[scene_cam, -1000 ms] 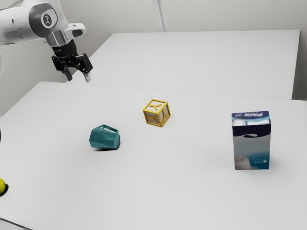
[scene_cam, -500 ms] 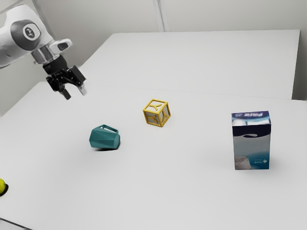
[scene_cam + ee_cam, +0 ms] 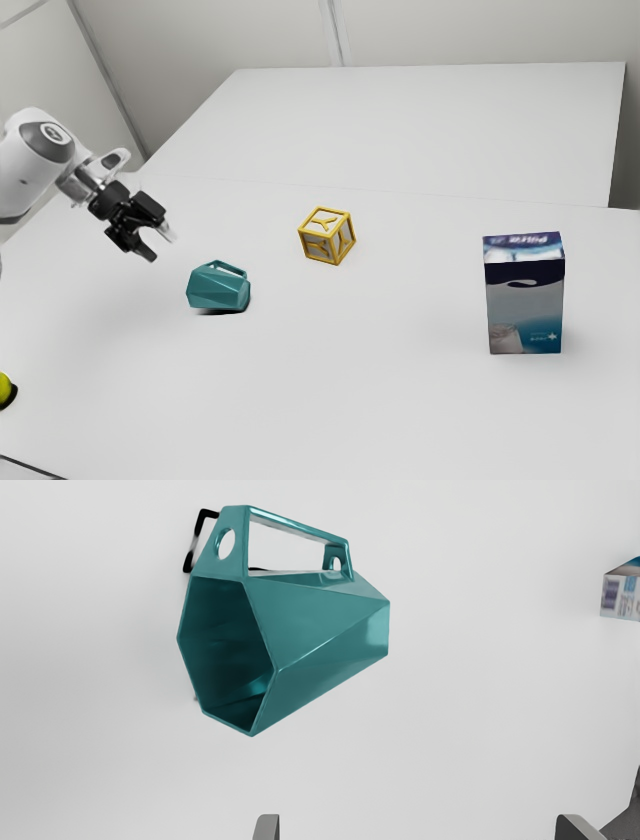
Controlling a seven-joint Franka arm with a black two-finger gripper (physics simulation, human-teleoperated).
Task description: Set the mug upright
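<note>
Mug (image 3: 219, 288) on its side on the table (image 3: 330, 410), nearer the gripper (image 3: 160, 245) than the carton (image 3: 525, 300).
Handling: probably light, rigid, possibly brittle; glossy facets may slip. Recommended grip: opposite body walls near the rim, or the raised handle (image 3: 300, 526). Orientation: long axis roughly level; mouth toward the exterior view's left, base toward the carton's side. Fingers: spread wide, holding nothing, apart from the mug. Beyond: yellow-framed cube (image 3: 327, 237), then carton, standing.
</note>
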